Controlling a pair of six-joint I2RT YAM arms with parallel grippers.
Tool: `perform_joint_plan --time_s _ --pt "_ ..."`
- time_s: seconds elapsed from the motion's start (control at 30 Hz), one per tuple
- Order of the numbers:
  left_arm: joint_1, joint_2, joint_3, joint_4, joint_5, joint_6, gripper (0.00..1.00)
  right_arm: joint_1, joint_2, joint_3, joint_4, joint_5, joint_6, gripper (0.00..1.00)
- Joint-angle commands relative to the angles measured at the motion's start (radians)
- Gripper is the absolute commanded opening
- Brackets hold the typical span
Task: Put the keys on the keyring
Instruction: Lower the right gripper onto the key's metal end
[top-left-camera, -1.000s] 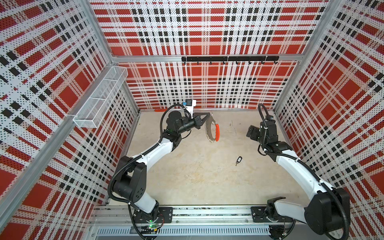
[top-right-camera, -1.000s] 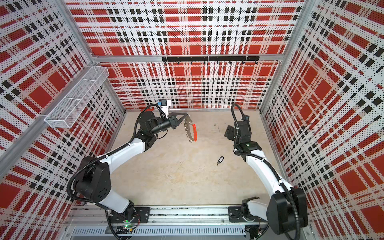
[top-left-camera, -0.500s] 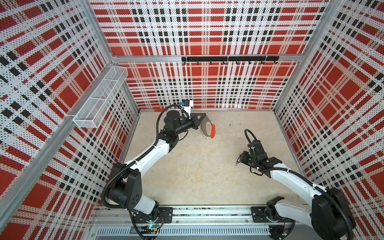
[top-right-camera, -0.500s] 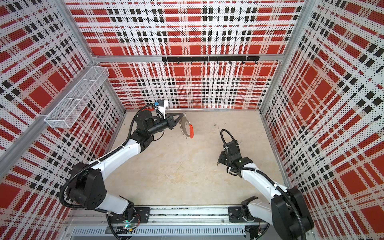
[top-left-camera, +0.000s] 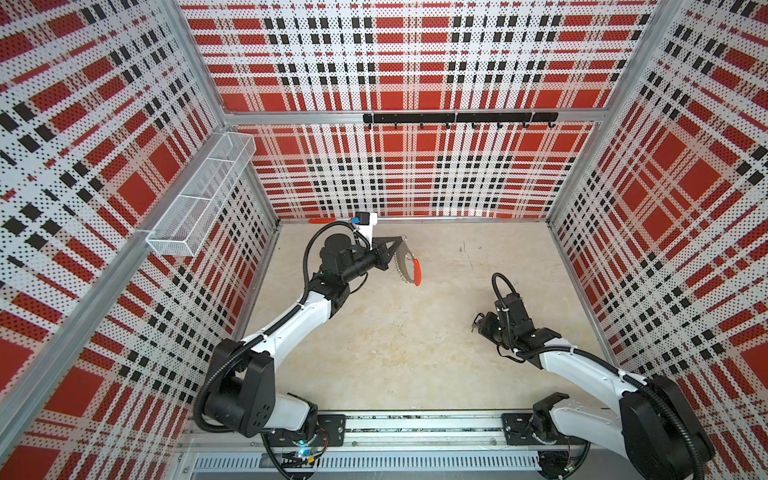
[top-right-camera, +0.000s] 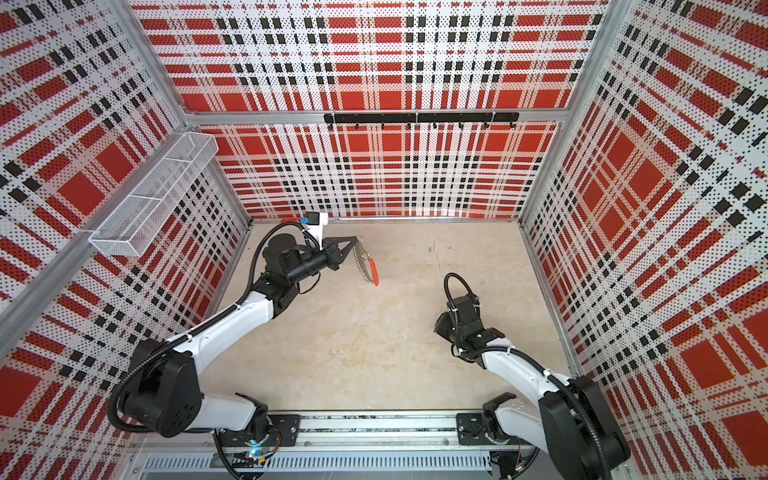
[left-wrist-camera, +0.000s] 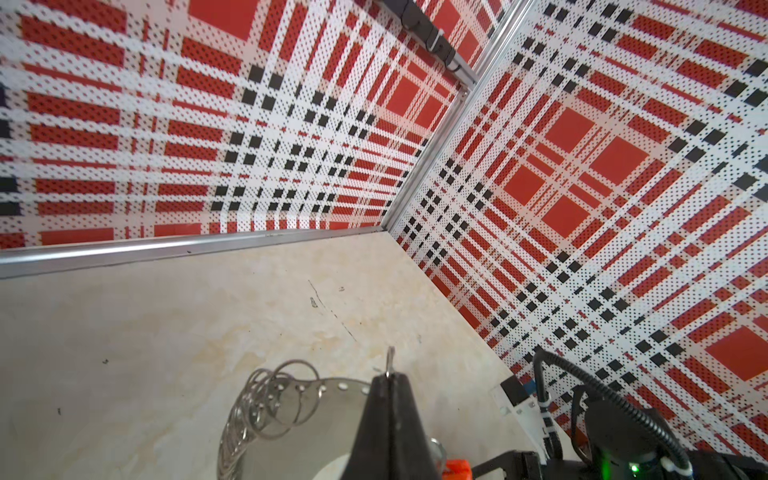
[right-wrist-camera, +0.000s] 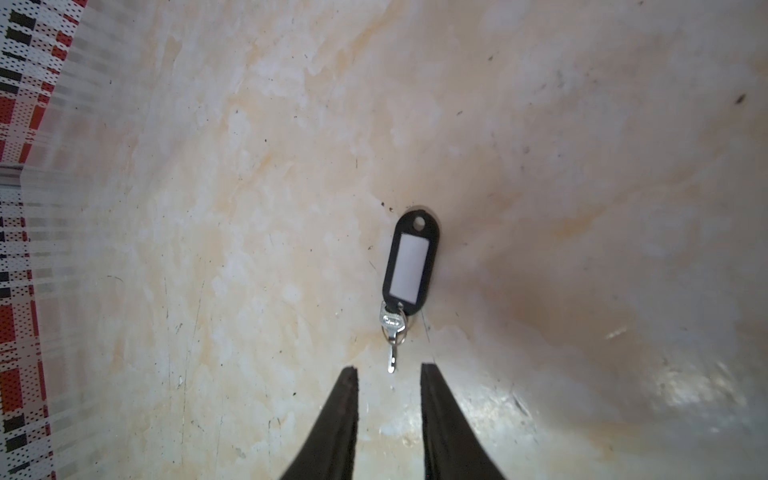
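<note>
The keyring (top-left-camera: 409, 266), a thin metal hoop with a red-orange segment and several split rings, hangs above the table's back left in both top views (top-right-camera: 368, 266). My left gripper (top-left-camera: 401, 243) is shut on the hoop's end; in the left wrist view the closed tips (left-wrist-camera: 388, 376) pinch the metal beside the split rings (left-wrist-camera: 266, 399). The keys (right-wrist-camera: 409, 259), a black-framed tag with a small silver key, lie flat on the table. My right gripper (right-wrist-camera: 388, 368) hovers low just short of the key's tip, jaws apart, nothing between them. In a top view that gripper (top-left-camera: 478, 326) mostly hides the keys.
A white wire basket (top-left-camera: 199, 199) hangs on the left wall. A black hook rail (top-left-camera: 457, 118) runs along the back wall. A lone red-orange strip (top-left-camera: 322, 219) lies at the foot of the back wall. Plaid walls close in three sides.
The right arm swung from the back right down to the keys, and its jaws narrowed. The left gripper, still holding the keyring, shifted slightly towards the front.
</note>
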Motion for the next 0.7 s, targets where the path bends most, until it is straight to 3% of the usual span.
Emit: perform_joint_plan --time_s 0.0,0.27,0.67 --pt "0.039 -0.017 -0.001 0.065 0.018 -0.009 0.0 0.008 -0.005 -0.029 0.077 0.013 0.038 0.28" --pt "0.131 -0.011 -0.019 0.131 0.039 -0.077 0.0 0.007 0.064 -0.024 0.098 -0.003 0.044 0.28" --pt "0.068 0.012 -0.027 0.13 0.037 -0.038 0.0 0.019 0.183 -0.016 0.167 -0.018 0.087 0.21"
